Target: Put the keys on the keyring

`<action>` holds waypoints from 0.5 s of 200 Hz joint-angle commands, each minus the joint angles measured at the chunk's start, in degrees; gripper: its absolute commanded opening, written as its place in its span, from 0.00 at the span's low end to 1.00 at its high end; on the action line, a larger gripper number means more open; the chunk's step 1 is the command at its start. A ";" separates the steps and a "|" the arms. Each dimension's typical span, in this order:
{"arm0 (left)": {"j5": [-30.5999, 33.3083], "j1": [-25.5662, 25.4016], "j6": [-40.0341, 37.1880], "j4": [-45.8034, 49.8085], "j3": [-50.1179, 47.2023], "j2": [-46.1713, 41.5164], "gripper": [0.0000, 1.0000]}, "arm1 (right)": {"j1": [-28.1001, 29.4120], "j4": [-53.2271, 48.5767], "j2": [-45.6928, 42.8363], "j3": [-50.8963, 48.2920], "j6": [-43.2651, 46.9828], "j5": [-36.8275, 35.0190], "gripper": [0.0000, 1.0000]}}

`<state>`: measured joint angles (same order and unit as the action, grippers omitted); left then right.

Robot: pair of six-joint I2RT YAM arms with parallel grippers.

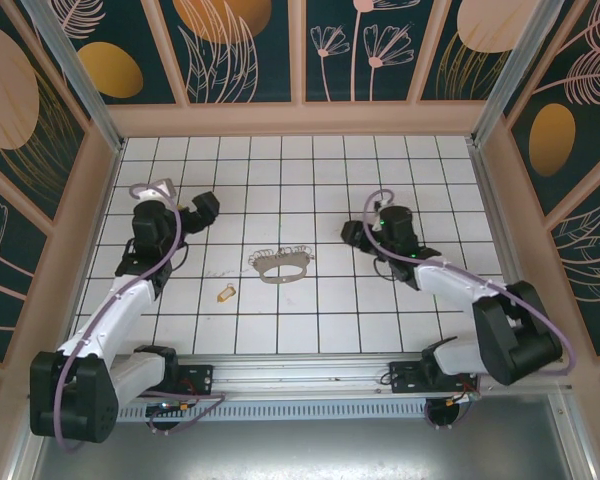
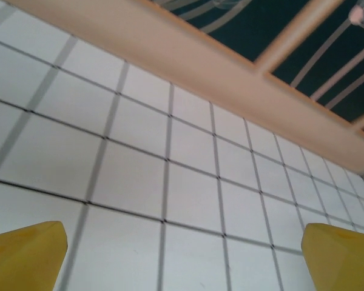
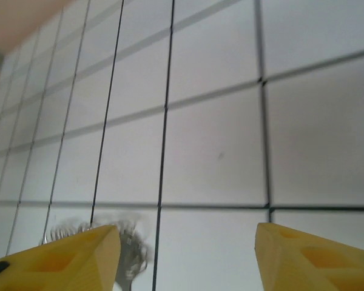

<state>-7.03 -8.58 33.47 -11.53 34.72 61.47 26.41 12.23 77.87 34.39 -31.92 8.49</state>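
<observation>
The keyring (image 1: 280, 263), a thin grey-brown oval loop with scalloped bumps on its far edge, lies flat on the white tiled floor near the middle. A tiny tan-gold key (image 1: 226, 293) lies about two tiles to its front left. My right gripper (image 1: 352, 233) hovers about two tiles to the right of the keyring. In the right wrist view its yellow fingers (image 3: 67, 260) stand apart around bare tile, and a blurred end of the keyring (image 3: 130, 254) shows beside the left finger. My left gripper (image 1: 202, 208) sits at the far left, open wide over bare tiles (image 2: 185, 260).
Peach-coloured walls (image 1: 300, 118) with dark floral panels close in the tiled floor at the back and on both sides. A metal rail (image 1: 310, 375) with the arm bases runs along the near edge. Purple cables loop over both arms.
</observation>
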 commanded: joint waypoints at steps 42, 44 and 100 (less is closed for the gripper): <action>-2.12 -12.91 7.34 -0.77 2.19 8.55 0.98 | 9.61 -3.78 10.42 6.76 -1.77 -3.67 0.42; -2.22 -13.29 7.58 -1.04 2.24 8.92 0.98 | 9.84 -3.94 10.48 6.75 -1.92 -3.84 0.42; -3.10 -24.56 15.19 -11.96 1.23 17.98 0.98 | 15.66 -6.60 7.68 4.28 -6.38 -9.11 0.42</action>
<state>-9.28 -29.61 44.51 -17.02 35.29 76.90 40.36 7.79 87.83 39.59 -35.55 2.70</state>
